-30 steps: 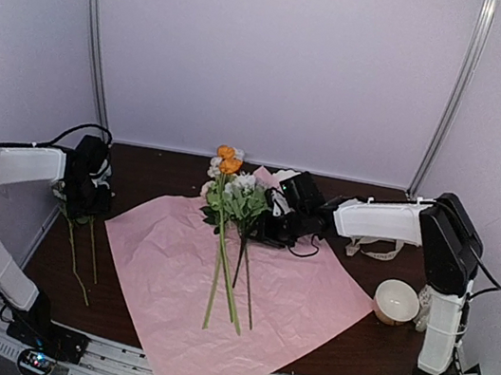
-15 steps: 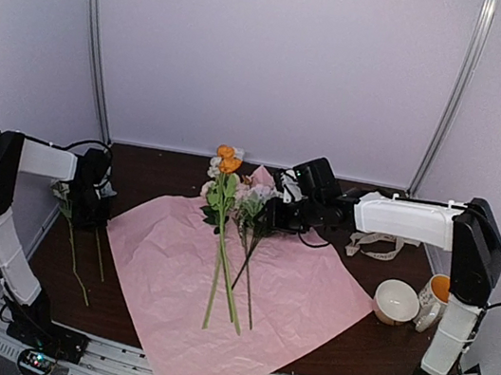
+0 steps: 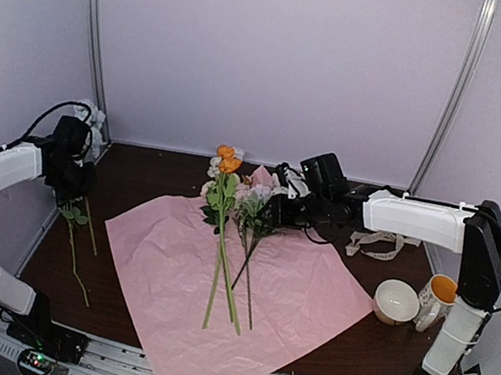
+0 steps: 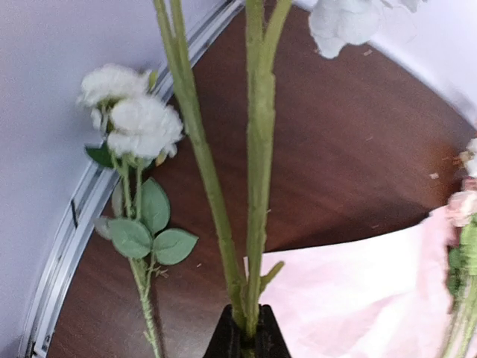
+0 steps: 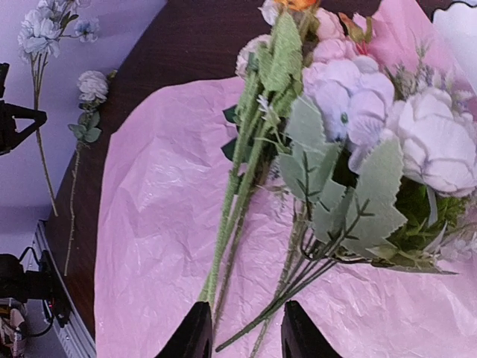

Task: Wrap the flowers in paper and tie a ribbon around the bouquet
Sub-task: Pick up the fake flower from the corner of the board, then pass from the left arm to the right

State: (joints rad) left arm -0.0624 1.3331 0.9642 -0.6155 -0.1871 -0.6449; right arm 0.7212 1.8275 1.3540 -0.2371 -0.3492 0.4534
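While left claw [image 4: 244, 337] clamps thin green flower stems [image 4: 257, 186] above the dark wooden surface [image 4: 358, 149], right claw [image 5: 242, 335] parted over pastel flower bunch [image 5: 350, 112], lying on crinkly pale pink paper sheet [image 5: 149, 224]

White shells are covering the left arm [image 3: 4, 167] and right arm [image 3: 413, 220], with black joints showing between. A black cable [image 3: 48, 112] is looping off the left one. The left pincer [image 4: 246, 328] and right pincer [image 5: 242, 328] are showing black fingers.
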